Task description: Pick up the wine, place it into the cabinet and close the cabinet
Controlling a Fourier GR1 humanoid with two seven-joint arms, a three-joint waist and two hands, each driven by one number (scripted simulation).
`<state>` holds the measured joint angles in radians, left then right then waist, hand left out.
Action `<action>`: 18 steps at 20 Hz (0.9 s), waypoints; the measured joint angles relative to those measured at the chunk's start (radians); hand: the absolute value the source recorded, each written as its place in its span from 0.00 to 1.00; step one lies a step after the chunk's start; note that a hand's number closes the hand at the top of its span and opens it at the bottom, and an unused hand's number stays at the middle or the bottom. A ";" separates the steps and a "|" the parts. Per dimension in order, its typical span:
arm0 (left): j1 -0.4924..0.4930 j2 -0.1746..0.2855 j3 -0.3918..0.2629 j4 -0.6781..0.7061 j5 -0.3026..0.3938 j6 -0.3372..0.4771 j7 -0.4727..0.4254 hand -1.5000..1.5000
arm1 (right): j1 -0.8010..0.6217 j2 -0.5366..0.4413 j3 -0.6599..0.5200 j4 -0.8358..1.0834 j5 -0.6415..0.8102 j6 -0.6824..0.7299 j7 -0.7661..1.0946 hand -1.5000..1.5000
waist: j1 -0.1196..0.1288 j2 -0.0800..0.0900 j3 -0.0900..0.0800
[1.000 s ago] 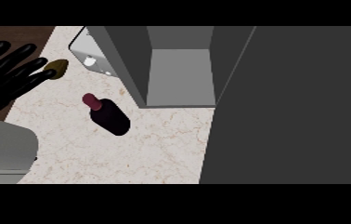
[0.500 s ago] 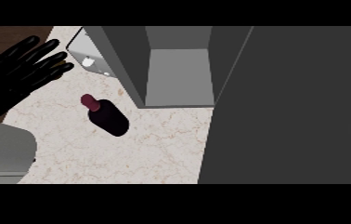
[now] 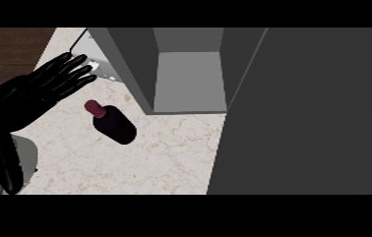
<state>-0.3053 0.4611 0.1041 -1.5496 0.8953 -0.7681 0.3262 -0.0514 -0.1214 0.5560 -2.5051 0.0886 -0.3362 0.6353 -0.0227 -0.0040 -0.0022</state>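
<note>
The wine bottle [image 3: 115, 126] lies on its side on the pale counter [image 3: 145, 167], its red cap pointing far-left, just near-left of the open grey cabinet [image 3: 187, 78]. The left hand [image 3: 44, 86] hovers left of and slightly beyond the bottle, fingers straight and spread, not touching it.

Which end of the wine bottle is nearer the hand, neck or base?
The red-capped neck lies toward the left hand; the black base points away.
</note>
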 measured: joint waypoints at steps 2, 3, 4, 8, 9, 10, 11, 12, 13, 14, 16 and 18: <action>-0.007 -0.012 0.010 0.046 -0.039 -0.028 -0.025 0.00 | -0.011 -0.012 -0.001 -0.002 0.003 -0.011 0.014 0.00 | -0.002 0.000 0.000; -0.006 -0.017 0.016 0.067 -0.056 -0.045 -0.037 0.00 | -0.012 -0.020 -0.002 -0.002 0.004 -0.016 0.015 0.00 | -0.002 0.001 0.000; -0.016 -0.027 0.020 0.099 -0.085 -0.063 -0.056 0.00 | -0.019 -0.021 0.001 0.000 0.005 -0.022 0.016 0.00 | -0.003 0.001 0.000; -0.022 -0.070 0.031 0.157 -0.195 -0.091 -0.122 0.00 | -0.038 -0.041 0.005 -0.002 0.009 -0.041 0.027 0.00 | -0.002 0.001 0.000; -0.038 -0.070 0.042 0.192 -0.217 -0.104 -0.139 0.00 | -0.034 -0.041 0.018 -0.001 0.010 -0.050 0.022 0.00 | -0.004 0.002 0.000; -0.034 -0.079 0.047 0.200 -0.246 -0.106 -0.157 0.00 | -0.032 -0.043 0.033 -0.001 0.013 -0.060 0.022 0.00 | -0.003 0.001 0.000; -0.018 -0.087 0.051 0.203 -0.270 -0.114 -0.178 0.00 | -0.041 -0.045 0.035 0.000 0.015 -0.068 0.028 0.00 | -0.001 0.000 0.000; -0.021 -0.090 0.060 0.220 -0.296 -0.120 -0.199 0.00 | -0.047 -0.052 0.029 -0.001 0.016 -0.071 0.029 0.00 | -0.003 0.001 0.000; -0.017 -0.090 0.069 0.241 -0.320 -0.137 -0.223 0.00 | -0.044 -0.061 0.033 -0.002 0.017 -0.074 0.029 0.00 | -0.004 0.001 0.000; -0.017 -0.099 0.072 0.264 -0.356 -0.149 -0.252 0.00 | -0.044 -0.066 0.037 0.000 0.018 -0.078 0.022 0.00 | -0.004 0.001 0.000; -0.013 -0.096 0.084 0.292 -0.407 -0.167 -0.294 0.00 | -0.061 -0.076 0.030 -0.001 0.019 -0.085 0.035 0.00 | -0.003 0.002 0.000; -0.011 -0.105 0.090 0.329 -0.467 -0.178 -0.347 0.00 | -0.064 -0.084 0.036 0.000 0.021 -0.096 0.034 0.00 | -0.004 0.002 0.000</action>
<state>-0.3166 0.3560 0.1942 -1.2206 0.4279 -0.9465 -0.0205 -0.1157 -0.2053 0.5921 -2.5054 0.1099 -0.4320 0.6695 -0.0270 -0.0022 -0.0027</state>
